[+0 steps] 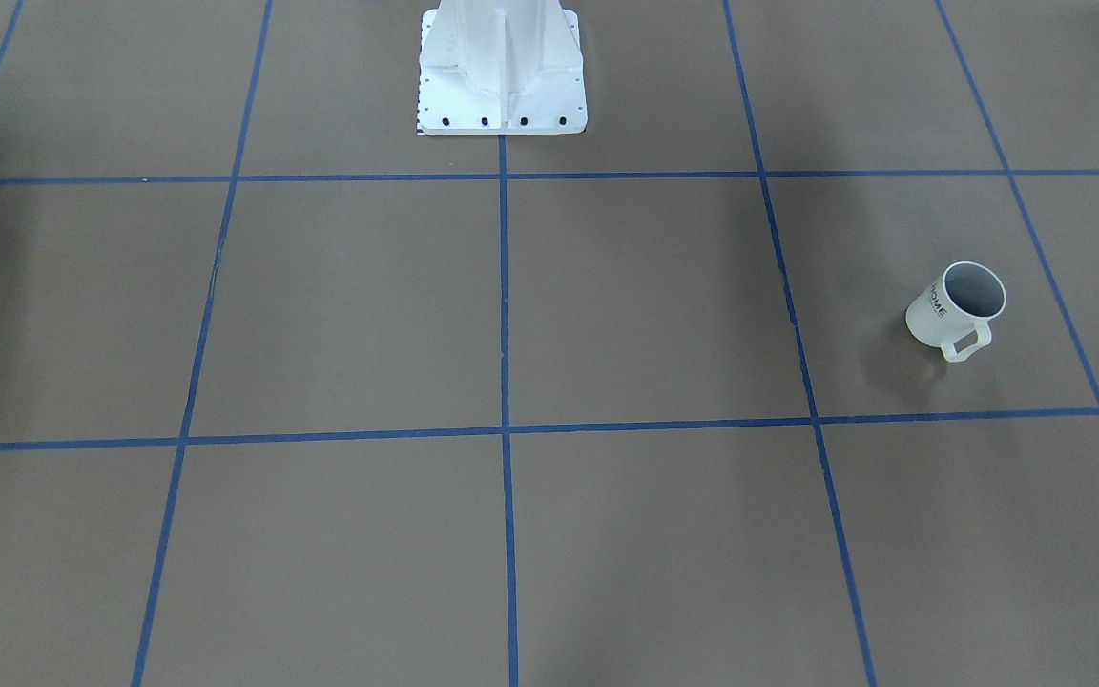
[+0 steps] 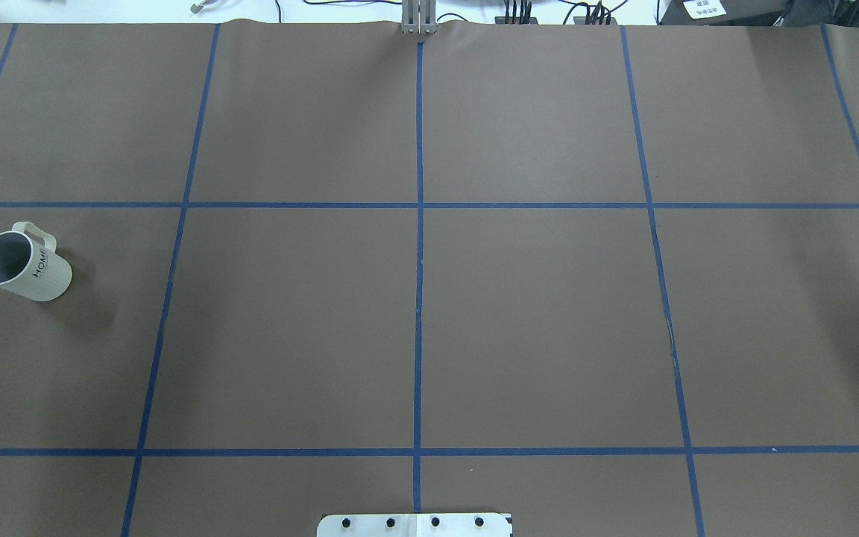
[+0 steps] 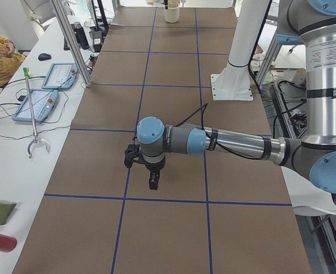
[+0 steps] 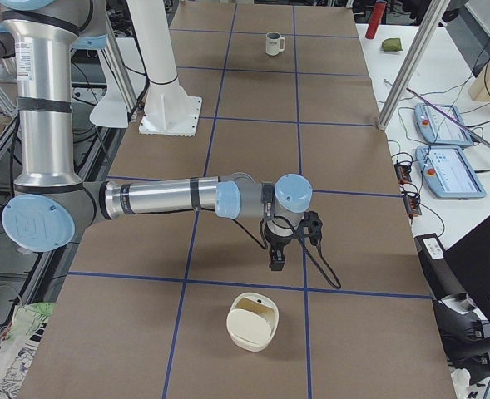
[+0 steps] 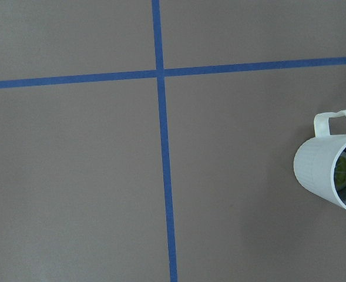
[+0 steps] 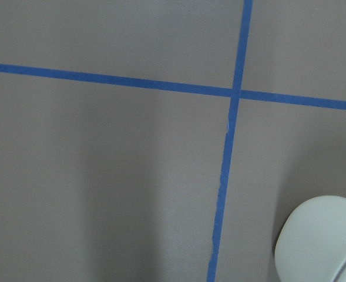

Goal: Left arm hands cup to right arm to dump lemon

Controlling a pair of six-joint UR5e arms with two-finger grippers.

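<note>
The left arm's gripper [image 3: 152, 181] is pointed down over the brown tabletop with blue tape lines [image 2: 534, 313], but it's only caught from the side, so open or closed can't be told tbh. Same deal for the right arm's gripper [image 4: 276, 261]. The small white mug with black "HOME" lettering [image 2: 25, 265] is stood upright on the table's left side, and the small yellow-green lemon piece [image 5: 342, 170] is seen inside it.

Bright even light, cup [image 2: 23, 267] w/ soft shadow; right wrist pic maybe blurry.
</note>
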